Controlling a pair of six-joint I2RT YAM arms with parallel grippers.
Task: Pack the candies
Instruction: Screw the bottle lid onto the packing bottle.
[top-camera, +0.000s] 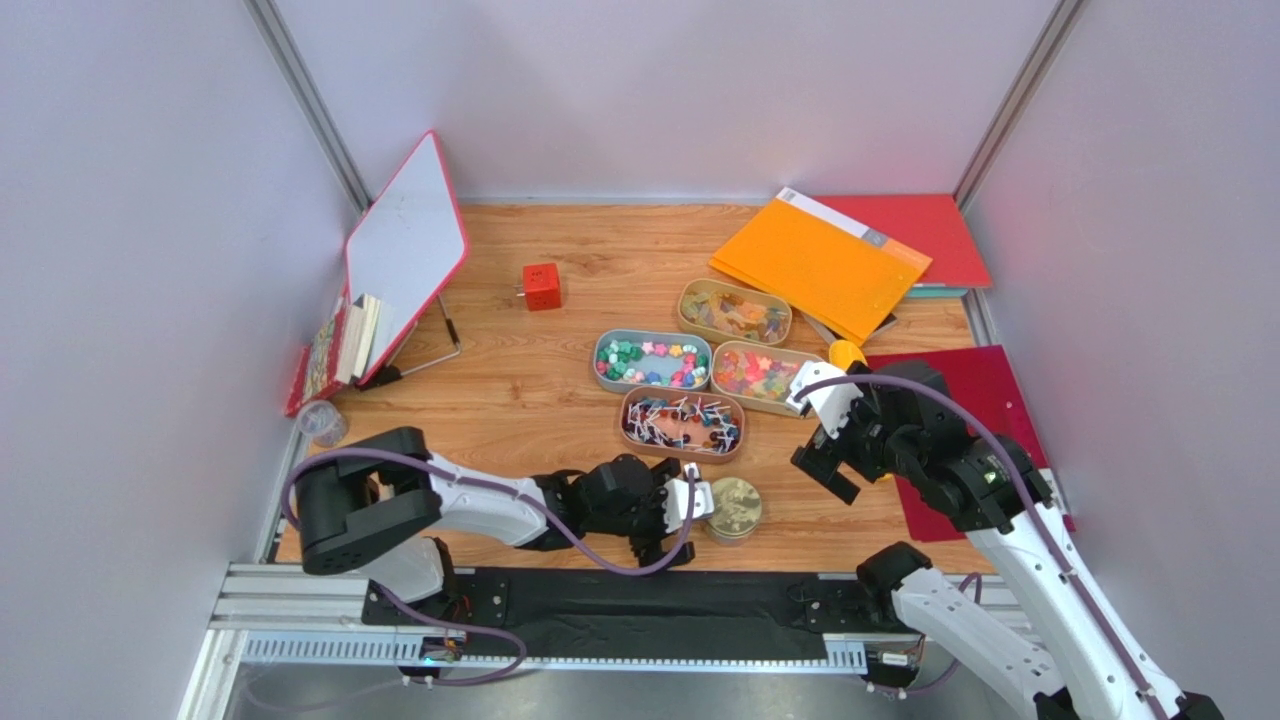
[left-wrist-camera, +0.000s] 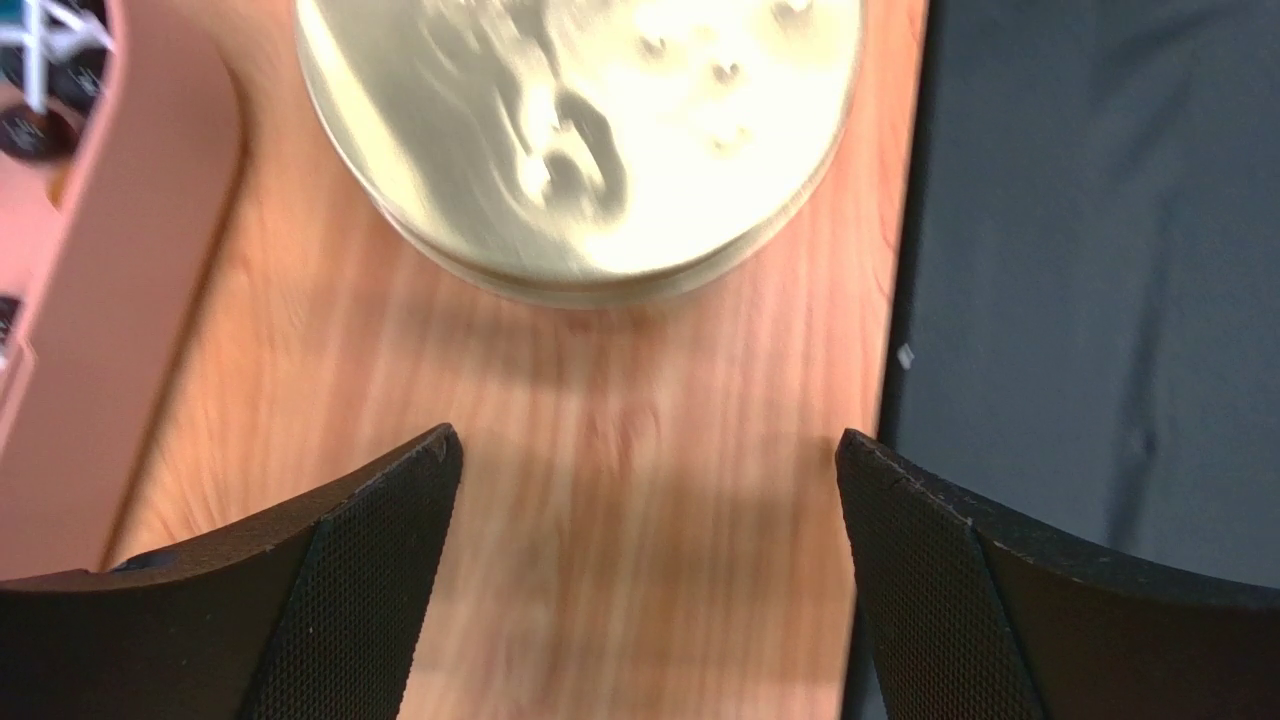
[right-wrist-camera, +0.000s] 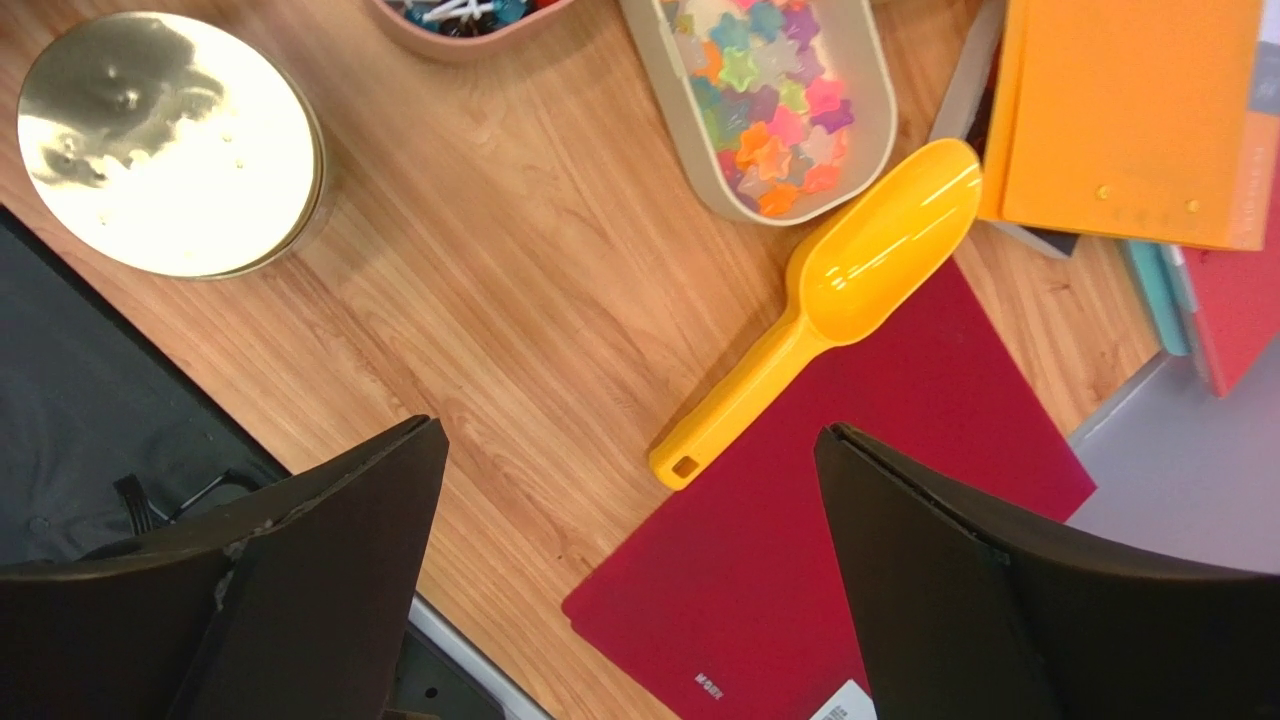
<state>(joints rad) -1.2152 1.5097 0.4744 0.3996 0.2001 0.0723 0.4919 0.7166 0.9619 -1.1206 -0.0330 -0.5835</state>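
From the left wrist the round gold tin (left-wrist-camera: 579, 135) is smeared with blur and cut off at the top. Only a pink corner of one tray (left-wrist-camera: 90, 225) shows at the left edge. From above, the yellow scoop (top-camera: 846, 356) is mostly hidden behind the right arm; the right wrist view shows it whole, lying partly on the red mat (right-wrist-camera: 842, 555). That view also clips the trays at its top edge.

The candies (top-camera: 652, 362) sit sorted in four oval trays clustered mid-counter (top-camera: 526, 390); what is in each is hard to make out from above, beyond mixed colours.

The left arm lies low along the near edge, stretched rightward. The left gripper (top-camera: 691, 515) is just beside the gold tin, its jaws spread wide with bare wood between them. The right arm is bent at the elbow and raised. The right gripper (top-camera: 831, 465) points down between tin and scoop, also wide apart and empty.
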